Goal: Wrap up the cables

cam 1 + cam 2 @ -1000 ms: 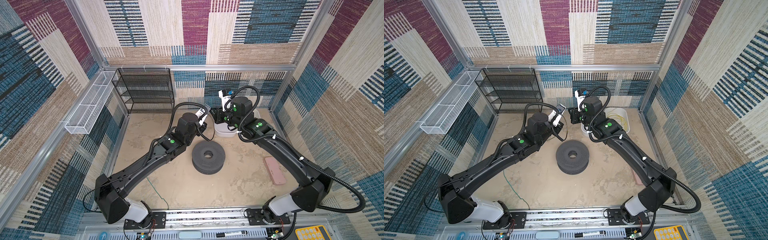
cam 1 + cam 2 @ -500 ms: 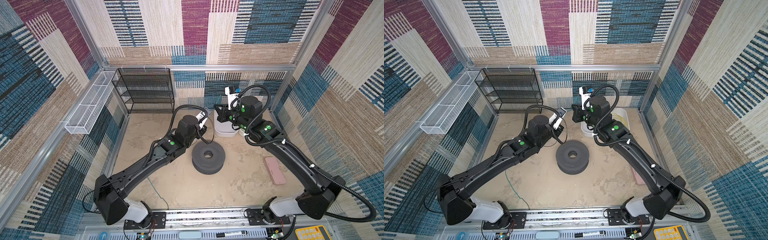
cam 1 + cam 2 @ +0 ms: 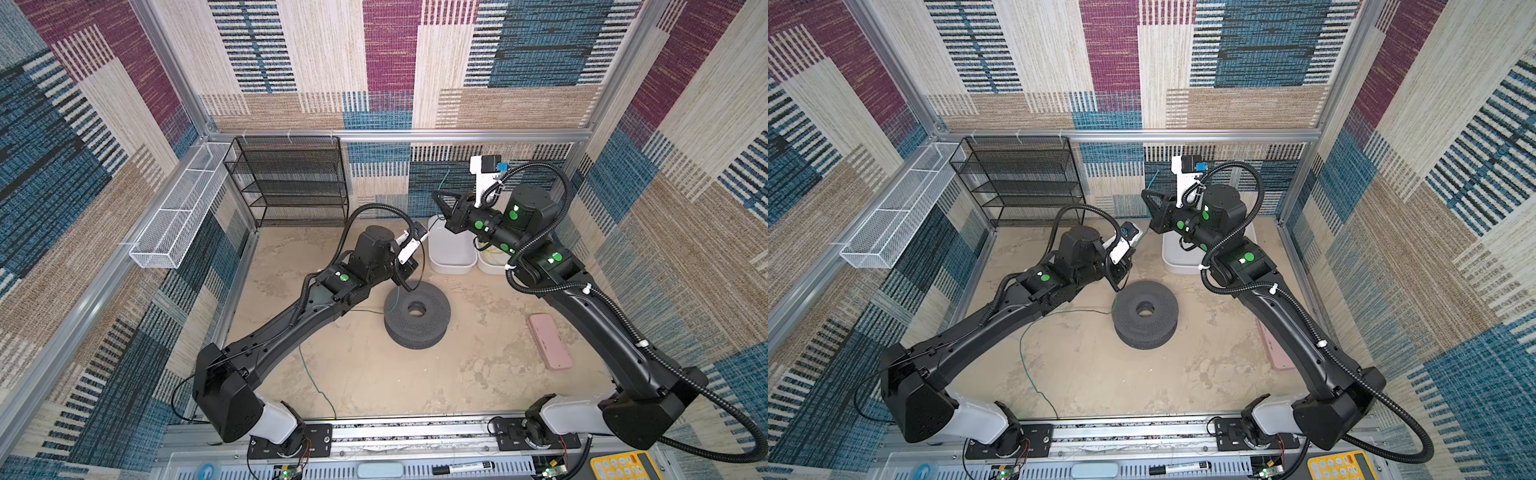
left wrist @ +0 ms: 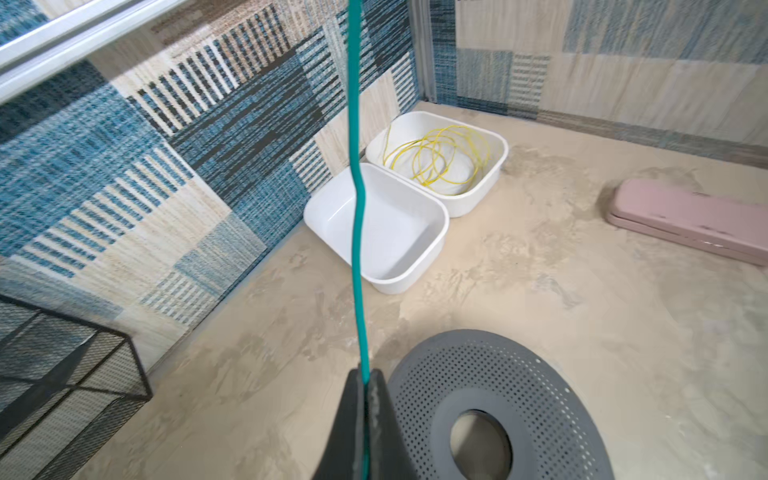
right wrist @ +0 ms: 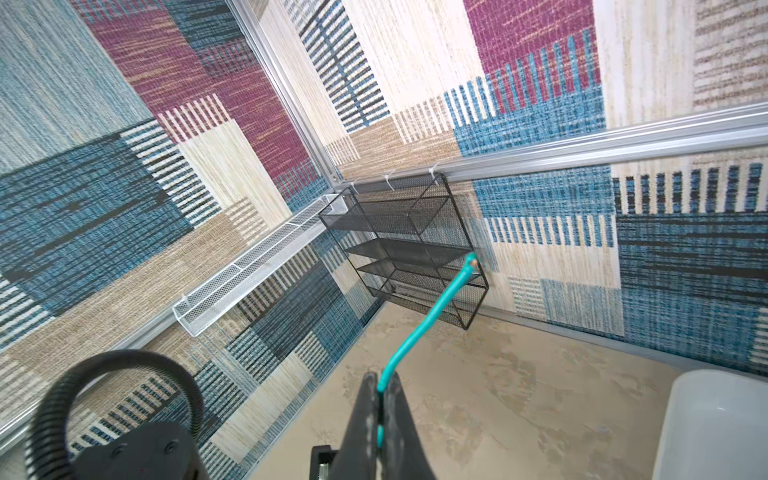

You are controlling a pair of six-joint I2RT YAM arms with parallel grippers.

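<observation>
Left wrist view takes in the black mesh rack (image 4: pixel 83 374) by the wall, then my left fingers (image 4: pixel 347 428), pinched shut on the teal cable (image 4: pixel 355 208), which rises from between them and runs out of the frame. Just beside those fingers the grey perforated spool (image 4: pixel 498 374) lies flat on the sandy surface (image 4: pixel 582 311). In both top views the rest of the teal cable trails from the spool's rim, passes under my left arm and curls across the surface toward the front rail.

Farther right, two white bins stand side by side against the back wall: the left bin (image 4: pixel 440 237) and the right bin (image 4: pixel 494 174), with the yellow cable (image 4: pixel 432 158) lying in loose loops in the right one.

My right fingers (image 5: pixel 365 415) are raised near the back wall by the bins, closed on the same teal cable close to its end. A short length sticks out past them, its bare copper tip free in the air.

At the far right a pink case (image 3: pixel 548 340) lies flat on the surface, well apart from the spool.
</observation>
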